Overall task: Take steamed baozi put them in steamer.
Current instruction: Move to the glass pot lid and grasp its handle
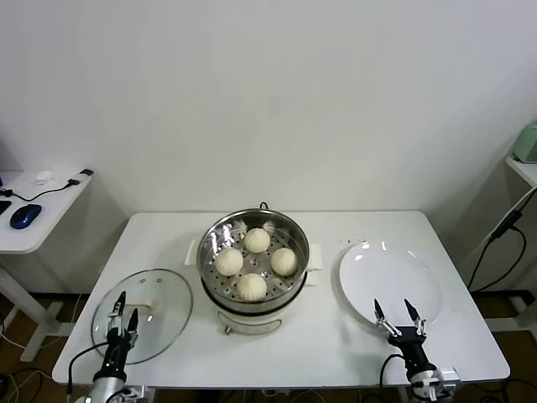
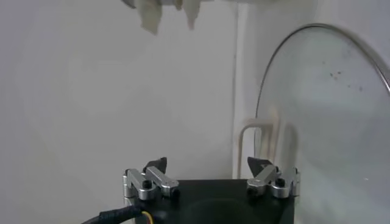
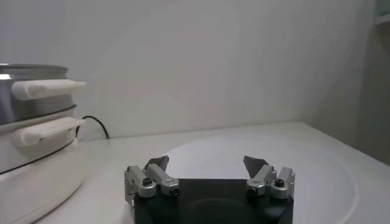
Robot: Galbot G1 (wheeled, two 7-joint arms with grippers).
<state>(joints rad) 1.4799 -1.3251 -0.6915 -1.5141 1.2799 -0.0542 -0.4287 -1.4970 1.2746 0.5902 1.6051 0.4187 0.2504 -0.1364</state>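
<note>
Since all four steamed baozi (image 1: 256, 262) lie already on the perforated floor of the steamer (image 1: 289, 235), spread apart from each other in a loose ring, the placing part of the task looks finished. They do not touch, which probably lets the steam pass between them. The steamer stands in the middle of the white desk (image 1: 159, 231), on its white base, open at the top.

To the robot's right of it lies the white plate (image 1: 390, 281), now bare; this is likely the place from where the buns were served. To the robot's left lies the glass lid (image 1: 155, 306), flat on the desk, put aside so that the pot stays reachable from above.

The left pincer (image 1: 123, 312) hovers low at the near edge of the desk, over the near part of the lid, with its fingers apart and nothing between them. The right pincer (image 1: 398, 313) is at the near edge of the plate, also spread wide and holding nothing. Both are moving, the left one toward the lid's handle. If any step remains, it would be to cover the pot, and the left arm is well placed for that.
</note>
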